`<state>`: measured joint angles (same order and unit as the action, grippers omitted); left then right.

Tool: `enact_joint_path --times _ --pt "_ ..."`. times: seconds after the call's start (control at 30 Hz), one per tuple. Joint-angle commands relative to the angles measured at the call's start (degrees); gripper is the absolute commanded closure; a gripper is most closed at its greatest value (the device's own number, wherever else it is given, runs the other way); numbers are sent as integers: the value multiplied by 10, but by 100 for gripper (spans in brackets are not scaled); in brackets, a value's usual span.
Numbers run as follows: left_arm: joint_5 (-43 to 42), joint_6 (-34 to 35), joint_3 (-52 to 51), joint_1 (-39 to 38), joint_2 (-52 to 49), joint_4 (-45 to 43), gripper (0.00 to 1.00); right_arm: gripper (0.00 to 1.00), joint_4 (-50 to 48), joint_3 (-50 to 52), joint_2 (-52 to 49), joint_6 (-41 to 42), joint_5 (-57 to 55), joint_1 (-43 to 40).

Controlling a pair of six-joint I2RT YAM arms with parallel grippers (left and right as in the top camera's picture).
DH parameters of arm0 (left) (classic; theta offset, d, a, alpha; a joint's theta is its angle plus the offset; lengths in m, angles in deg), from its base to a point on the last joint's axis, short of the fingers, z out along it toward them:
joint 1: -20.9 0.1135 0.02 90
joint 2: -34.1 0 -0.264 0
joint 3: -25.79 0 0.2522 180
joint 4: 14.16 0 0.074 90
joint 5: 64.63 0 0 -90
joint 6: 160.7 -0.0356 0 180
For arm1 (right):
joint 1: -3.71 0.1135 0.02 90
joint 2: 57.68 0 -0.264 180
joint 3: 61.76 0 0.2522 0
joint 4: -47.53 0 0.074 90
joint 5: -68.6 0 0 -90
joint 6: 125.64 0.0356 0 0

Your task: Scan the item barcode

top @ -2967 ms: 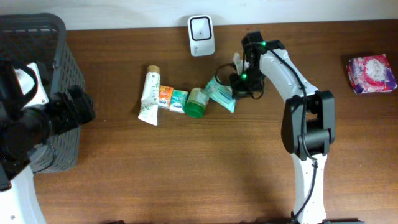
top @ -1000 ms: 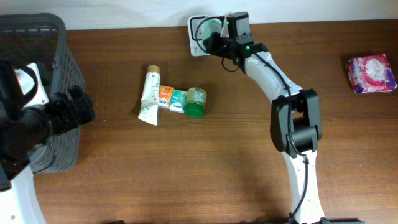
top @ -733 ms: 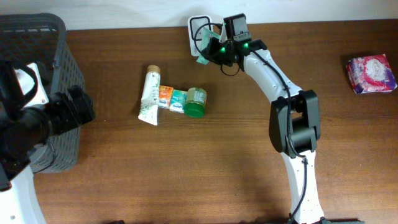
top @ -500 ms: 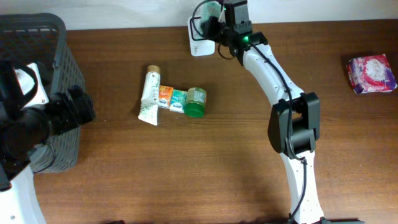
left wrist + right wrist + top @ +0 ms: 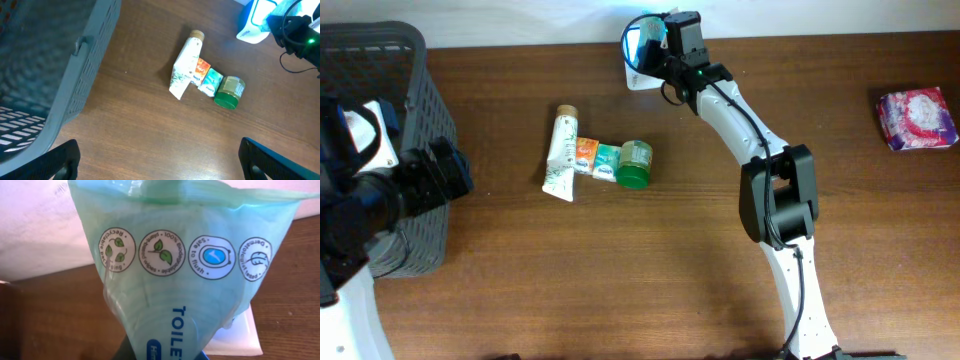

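Brown wood table (image 5: 620,280) is taking up most of the overhead view. Grey mesh basket (image 5: 380,60) is sitting at its left end. L gripper (image 5: 157,150) is hovering just beside the basket, fingers spread wide.

R arm is reaching to the far edge, and R gripper (image 5: 167,355) is clenching the narrow bunched end of the wipes pkt (image 5: 185,280). The pkt is hanging right over the scanner (image 5: 642,62); can't tell if they're touching. Its long axis is running from the jaws out twd the white wall, wide crimped end pointing away from the gripper. Printed side is facing the wrist cam. Pkt is looking soft, translucent mint-green film, w/ 4 round icons in a row across the wide part and blue "TOILE" lettering running lengthwise.

Scanner is white and its face is glowing blue. Pink pack (image 5: 917,118) is lying well apart at the right end.

Mid-table, white tube (image 5: 560,155), green jar (image 5: 636,165), orange box (image 5: 584,155) and teal box (image 5: 608,160) are lying in a touching row, boxes btwn tube and jar.
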<state>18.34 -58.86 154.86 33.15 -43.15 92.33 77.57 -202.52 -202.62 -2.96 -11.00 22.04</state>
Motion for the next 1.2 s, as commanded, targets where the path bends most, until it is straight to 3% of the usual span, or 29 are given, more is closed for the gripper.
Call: enact_joint_path --times 0.0,0.2,0.3,0.43,0.6,0.9,0.97,1.03,1.07,1.17 --pt "0 5 -1 3 1 -1 1 96 49 -51 27 -24 -1 -24" --pt "0 5 -1 3 1 -1 1 96 326 -157 61 -24 -5 -154" --pt "0 5 -1 3 1 -1 1 96 469 -159 59 -24 -73 -256" --pt "0 5 -1 3 1 -1 1 96 572 -153 58 -25 -149 -374" --pt "0 5 -1 3 1 -1 1 96 611 -150 58 -24 -156 -501" --pt "0 5 -1 3 1 -1 1 80 567 -81 57 -24 -165 -544" --pt "0 5 -1 3 1 -1 1 63 566 -73 57 -25 -165 -543" --pt "0 5 -1 3 1 -1 1 20 569 -73 57 -25 -165 -544" --pt "0 5 -1 3 1 -1 1 12 584 -80 60 -25 -162 -548" --pt "0 5 -1 3 1 -1 1 10 598 -85 87 -26 -160 -547"
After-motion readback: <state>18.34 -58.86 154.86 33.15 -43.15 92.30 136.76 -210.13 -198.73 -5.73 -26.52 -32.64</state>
